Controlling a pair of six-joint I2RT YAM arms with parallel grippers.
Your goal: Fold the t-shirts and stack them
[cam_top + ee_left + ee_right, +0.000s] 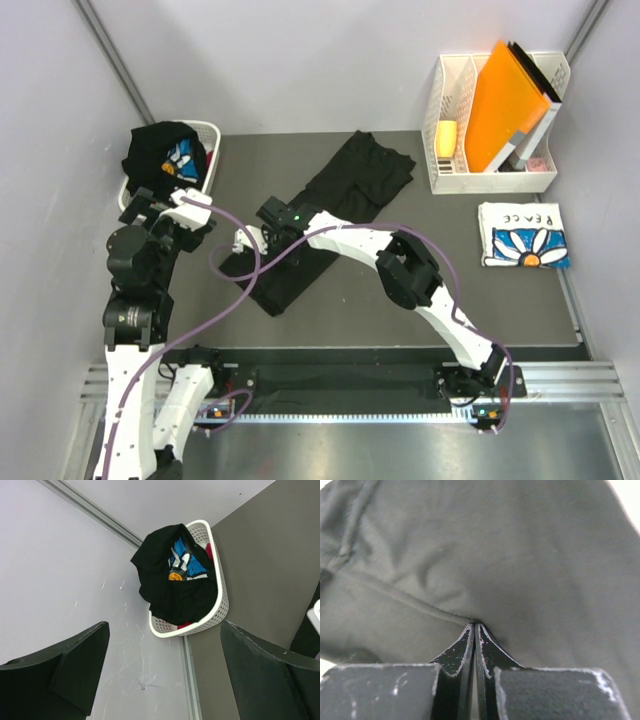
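Black cotton makes two of your three tees: a long black tee point(352, 185) lying on the table point(520, 310), a printed black tee point(162, 150) heaped in the white basket point(212, 132). The folded white tee point(523, 236) at right reads "PEACE". Only the right wrist view shows your right jaws pinching the long black tee; left jaws stand wide, empty.
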